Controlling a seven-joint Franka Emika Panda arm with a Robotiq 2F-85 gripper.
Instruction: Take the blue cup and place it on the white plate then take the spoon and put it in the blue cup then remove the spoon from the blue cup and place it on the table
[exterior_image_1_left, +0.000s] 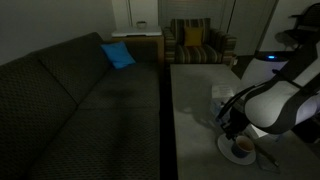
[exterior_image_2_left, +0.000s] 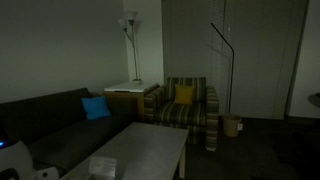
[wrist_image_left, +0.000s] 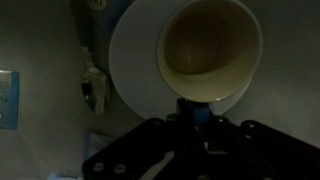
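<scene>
In the wrist view the blue cup (wrist_image_left: 208, 45) stands on the white plate (wrist_image_left: 135, 60), its pale inside facing the camera. My gripper (wrist_image_left: 188, 112) is shut on the cup's handle, and a strip of blue shows between the fingers. In an exterior view the gripper (exterior_image_1_left: 232, 125) hangs over the plate (exterior_image_1_left: 228, 150) and the cup (exterior_image_1_left: 243, 146) near the front of the grey table (exterior_image_1_left: 195, 110). A thin pale object (wrist_image_left: 92, 85) lies on the table beside the plate; it may be the spoon.
A pale blue-white boxy object (exterior_image_1_left: 218, 98) stands on the table behind the plate and shows at the wrist view's edge (wrist_image_left: 8, 98). The dark patterned sofa (exterior_image_1_left: 80, 100) runs along the table. A striped armchair (exterior_image_2_left: 188, 105) stands past the table's far end.
</scene>
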